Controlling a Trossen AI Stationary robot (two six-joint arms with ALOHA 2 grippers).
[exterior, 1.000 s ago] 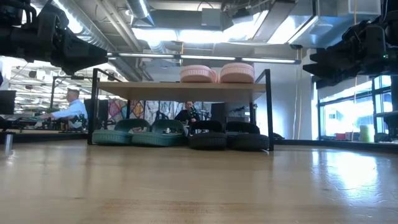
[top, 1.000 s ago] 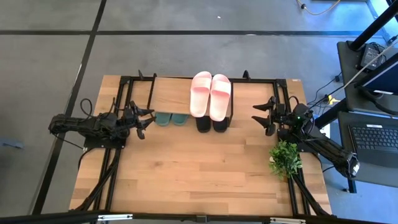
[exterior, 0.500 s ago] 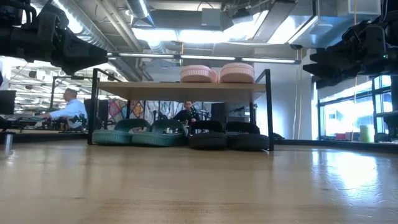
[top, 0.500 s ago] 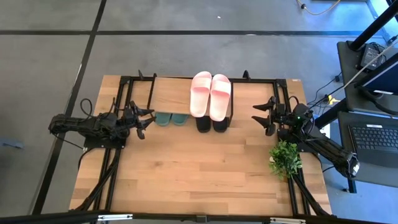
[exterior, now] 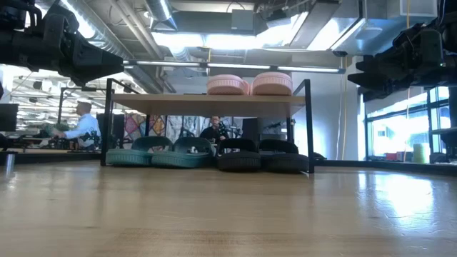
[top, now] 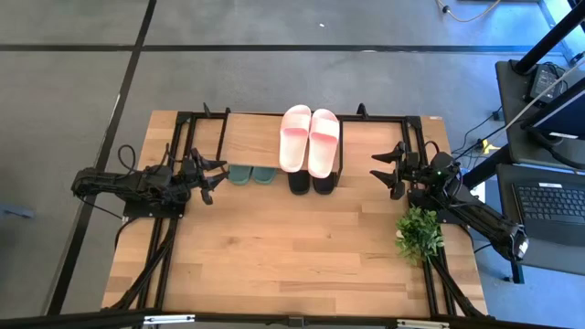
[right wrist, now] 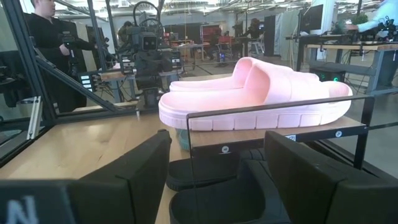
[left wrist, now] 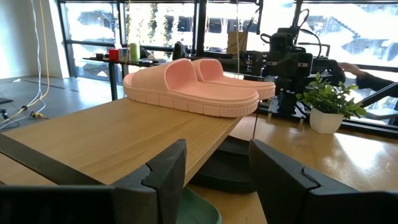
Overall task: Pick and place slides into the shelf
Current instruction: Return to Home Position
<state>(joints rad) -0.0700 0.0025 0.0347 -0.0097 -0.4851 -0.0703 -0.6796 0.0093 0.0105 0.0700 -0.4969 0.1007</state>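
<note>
The shelf [top: 251,142] stands at the far side of the table [top: 292,256], between the 2 arms. On the right half of its wooden top lie the 2 pink slides [top: 309,139], side by side and touching. Under the board, the 2 green slides [top: 250,174] sit on the left and the 2 black slides [top: 311,183] on the right, their ends poking out from beneath it; from table height the green pair [exterior: 163,151] and the black pair [exterior: 260,155] line up in 1 row on the tabletop, just beside each other.

The left gripper [top: 216,180] hangs off the shelf's left end, its fingers [left wrist: 168,171] spread apart with nothing between them. The right gripper [top: 384,172] hangs off the shelf's right end, its fingers [right wrist: 140,171] likewise spread and empty. Neither touches the shelf or any slide.

A small potted plant [top: 419,231] stands on the table near the right arm. Beyond the table, a person [exterior: 80,127] sits at a desk in the room.
</note>
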